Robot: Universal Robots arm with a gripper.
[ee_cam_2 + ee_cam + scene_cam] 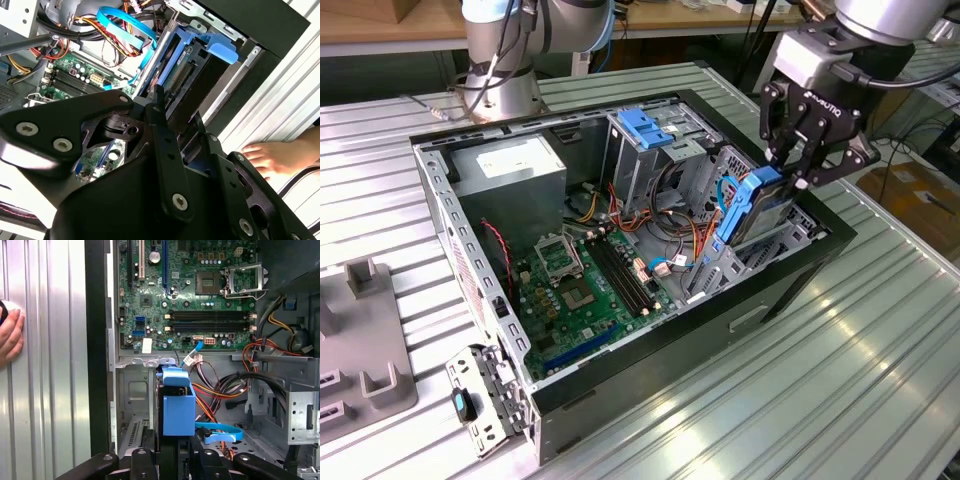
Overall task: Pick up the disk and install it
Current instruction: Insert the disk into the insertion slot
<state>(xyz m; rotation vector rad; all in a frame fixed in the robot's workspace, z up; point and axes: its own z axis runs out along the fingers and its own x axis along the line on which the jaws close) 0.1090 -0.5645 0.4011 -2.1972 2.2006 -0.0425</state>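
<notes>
Clearly the step in hand is the installing: the black two-fingered gripper is pinching the upper edge of the flat silver disk in its bright blue plastic carrier frame, one finger on each broad face, as both wrist views also suggest. The disk stands on edge and a little tilted above the grey metal drive cage, at the corner of the open black computer case on the exterior view's right; its lower end appears to be just entering the slot, though how deep it sits cannot be told. In the first wrist view the blue carrier lines up with the green motherboard beyond it, and a flat blue cable and a bundle of orange and red wires lie just beside its path. To do this well, the carrier's side rails should probably run square to the cage guides, since a tilted entry could jam, and the push should be straight and gentle so that no cable gets trapped. A person's hand rests on the ribbed metal table near the case, which calls for care.
</notes>
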